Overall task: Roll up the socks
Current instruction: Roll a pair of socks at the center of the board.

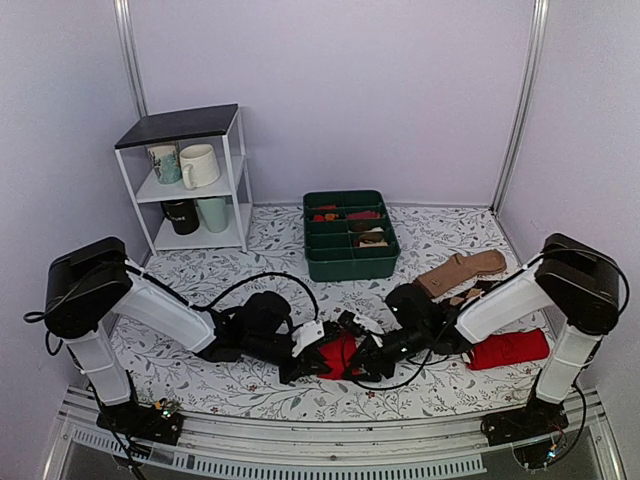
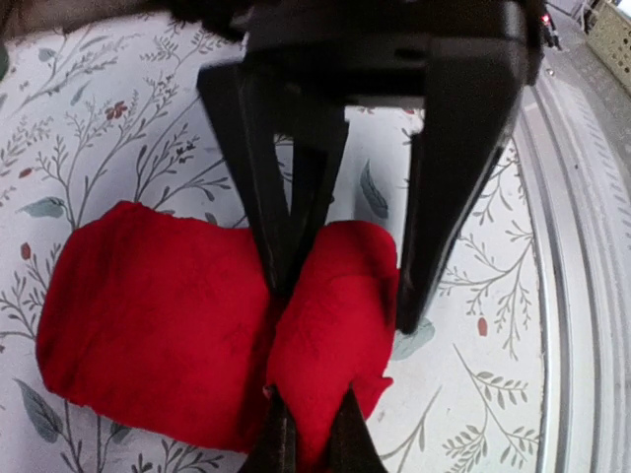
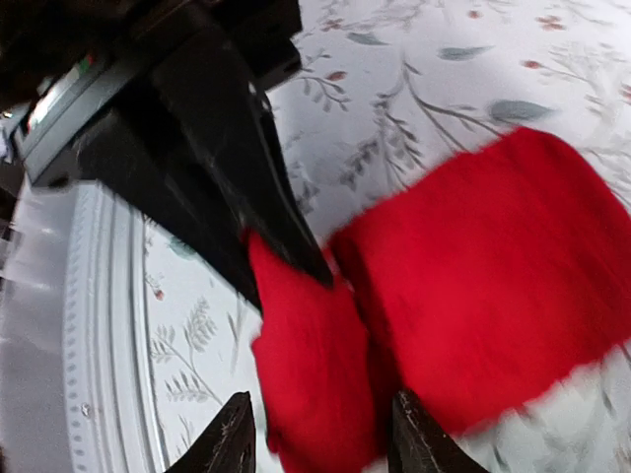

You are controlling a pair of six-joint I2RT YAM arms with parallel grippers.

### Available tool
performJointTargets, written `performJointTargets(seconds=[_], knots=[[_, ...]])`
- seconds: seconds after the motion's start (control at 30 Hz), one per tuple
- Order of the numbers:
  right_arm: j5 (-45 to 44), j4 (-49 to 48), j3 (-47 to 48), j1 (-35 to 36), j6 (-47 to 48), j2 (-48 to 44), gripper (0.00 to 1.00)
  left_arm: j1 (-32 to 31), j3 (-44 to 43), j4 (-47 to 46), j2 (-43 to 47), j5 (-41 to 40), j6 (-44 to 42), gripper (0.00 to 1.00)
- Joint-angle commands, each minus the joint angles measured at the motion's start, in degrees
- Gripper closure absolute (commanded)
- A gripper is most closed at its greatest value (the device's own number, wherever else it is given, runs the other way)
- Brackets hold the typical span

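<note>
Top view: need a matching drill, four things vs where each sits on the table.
Things:
1 shelf
2 green bin
3 brown sock
4 pinched red sock

Places:
a front centre
b back left corner
c right side, mid-depth
d back centre

Pairs: 1-b, 2-d, 3-c, 4-a

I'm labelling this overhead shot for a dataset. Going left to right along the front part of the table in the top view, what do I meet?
Left gripper → red sock → right gripper → folded red socks.
</note>
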State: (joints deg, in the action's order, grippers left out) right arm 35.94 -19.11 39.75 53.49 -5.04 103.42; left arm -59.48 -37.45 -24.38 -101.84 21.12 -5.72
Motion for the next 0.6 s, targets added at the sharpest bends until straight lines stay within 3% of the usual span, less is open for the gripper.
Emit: performJointTargets(seconds=[0.0,0.23,0.57], knots=[[-17.49,-2.25,-7.54,0.26,2.23,-10.91,0.53,0.63,-1.86,16.88,-1.66,2.58,6.43,1.0],[-29.32,-15.01,-17.38,7.29,12.25,-21.21,0.49,2.39,-3.67,22.89,-3.57,7.07,10.22,1.0],[-34.41,-10.92,-10.95,15.39,21.18,-11.09,0.47,4.72,-4.88,25.49,-5.63,8.93,12.92,1.0]])
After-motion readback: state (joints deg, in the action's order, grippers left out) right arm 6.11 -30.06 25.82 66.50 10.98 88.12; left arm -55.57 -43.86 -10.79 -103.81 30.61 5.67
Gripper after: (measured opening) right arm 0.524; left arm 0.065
